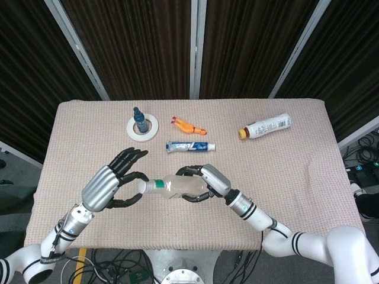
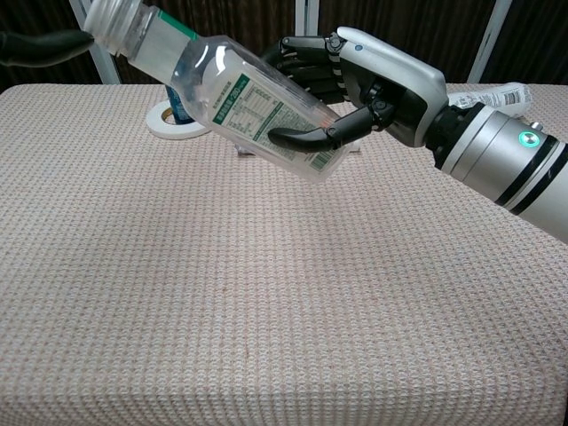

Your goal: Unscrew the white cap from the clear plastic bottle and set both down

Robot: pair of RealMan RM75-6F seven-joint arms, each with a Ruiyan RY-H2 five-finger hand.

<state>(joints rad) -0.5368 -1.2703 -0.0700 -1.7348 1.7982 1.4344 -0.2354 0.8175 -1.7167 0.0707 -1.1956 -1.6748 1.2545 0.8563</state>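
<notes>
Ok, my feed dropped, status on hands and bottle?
Right hand grips clear bottle above table, cap end left. Left hand, fingers spread, at white cap; contact unclear. Nothing in the way.

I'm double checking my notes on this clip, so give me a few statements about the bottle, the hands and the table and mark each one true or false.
1. The right hand holds the clear bottle above the table. True.
2. The white cap is off and lying on the table. False: it is on the bottle's neck.
3. The left hand has its fingers at the cap end. True.
4. The toothpaste tube is held by the left hand. False: it lies on the table.
5. The small blue bottle stands inside the tape roll. True.
</notes>
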